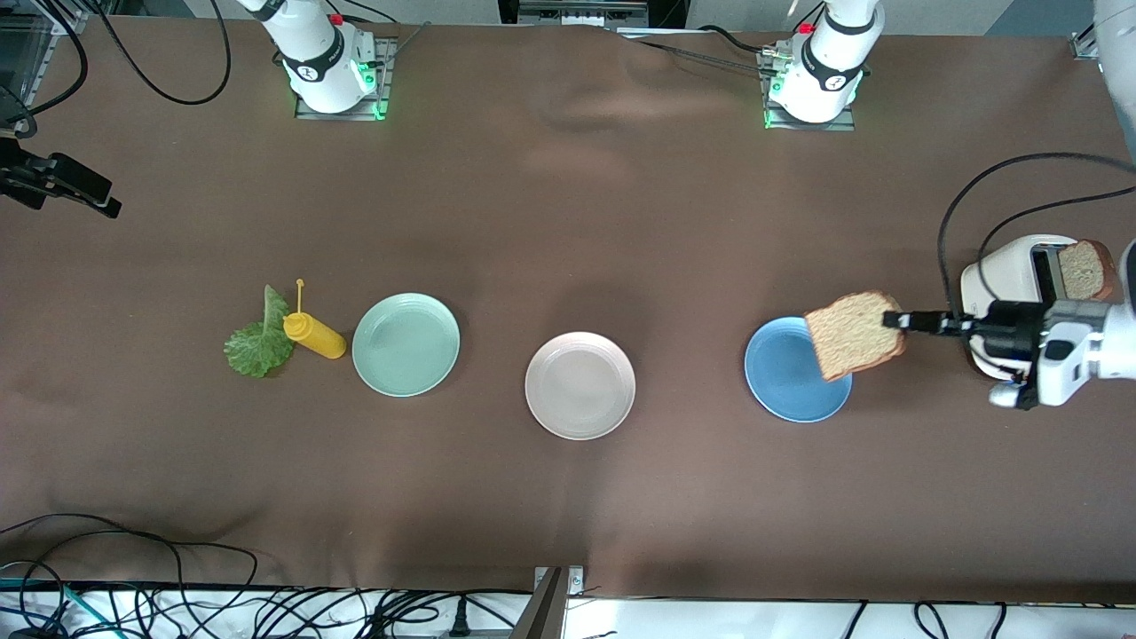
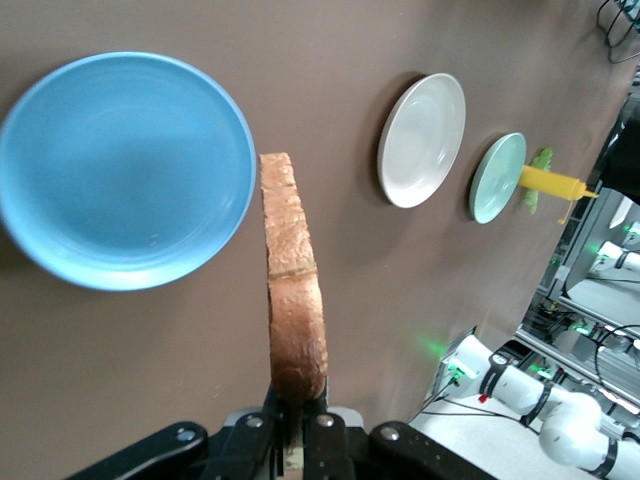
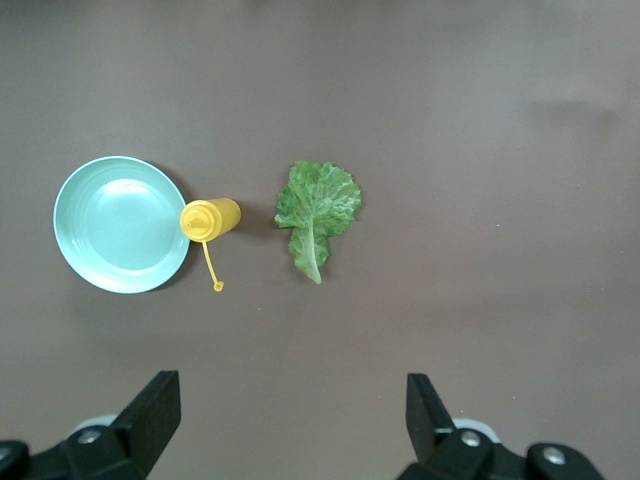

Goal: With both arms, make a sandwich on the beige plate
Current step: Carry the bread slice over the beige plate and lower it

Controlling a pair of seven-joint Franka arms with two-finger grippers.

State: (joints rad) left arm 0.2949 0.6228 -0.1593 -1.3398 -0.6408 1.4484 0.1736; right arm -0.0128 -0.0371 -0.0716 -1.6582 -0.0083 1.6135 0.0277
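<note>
While the beige plate (image 1: 579,385) sits bare mid-table, left gripper (image 1: 898,320) hangs over the blue plate (image 1: 785,377), clenched on a bread slice (image 1: 854,335). Right gripper (image 3: 290,420) gapes, waiting above the lettuce leaf (image 3: 317,210).

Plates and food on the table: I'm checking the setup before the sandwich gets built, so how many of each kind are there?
Plates: 3 (mint-green plate, beige plate, blue plate)
Bread slices: 2 (held slice, slice in the toaster)
Lettuce leaf: 1
Yellow squeeze bottle: 1
Toaster: 1
Total: 8
</note>
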